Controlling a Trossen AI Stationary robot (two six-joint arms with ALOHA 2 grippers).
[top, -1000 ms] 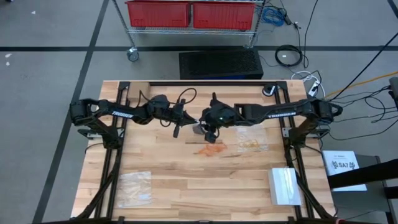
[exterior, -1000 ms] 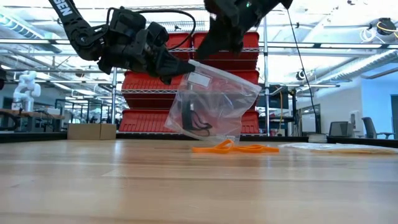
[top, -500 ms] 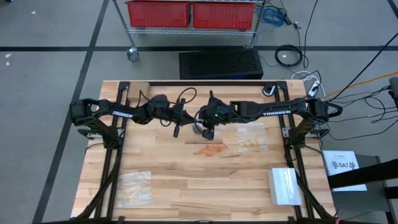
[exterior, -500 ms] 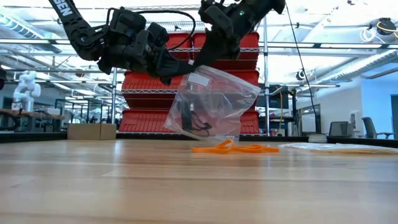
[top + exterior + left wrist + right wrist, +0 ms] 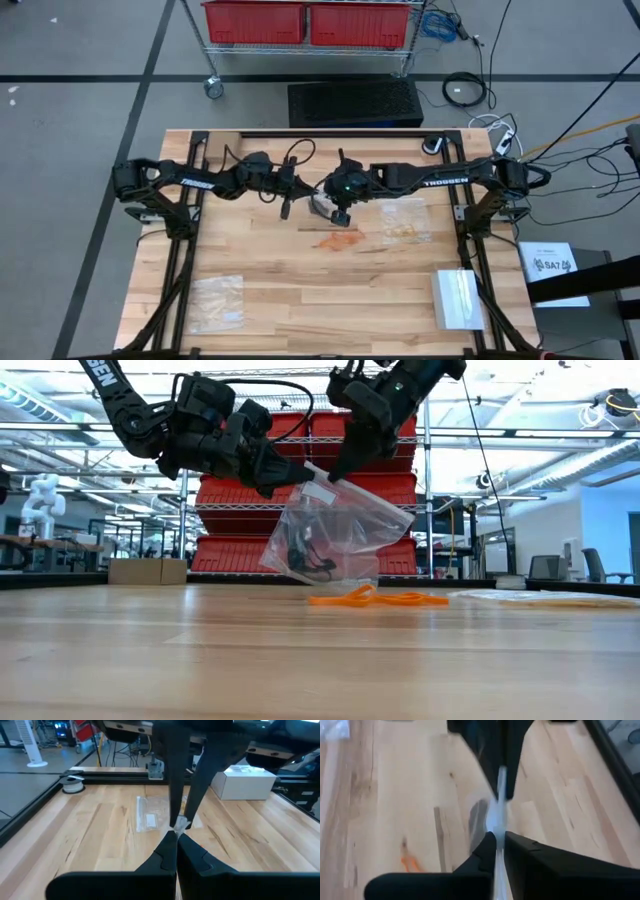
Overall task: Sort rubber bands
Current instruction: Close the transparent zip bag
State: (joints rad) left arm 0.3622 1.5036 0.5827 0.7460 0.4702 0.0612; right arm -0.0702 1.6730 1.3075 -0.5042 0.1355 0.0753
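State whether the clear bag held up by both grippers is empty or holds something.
Not empty: the clear bag hangs above the table with black rubber bands inside.

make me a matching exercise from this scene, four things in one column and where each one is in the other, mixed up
Things:
1. black rubber bands
2. orange rubber bands
3. white box
4. red bins

Places:
A. on the wire shelf beyond the table
B. inside the clear bag held off the table by the left end effector and the right end effector
C. near the table's front right corner
D. loose on the wood under the held bag

Pairs: 1-B, 2-D, 3-C, 4-A
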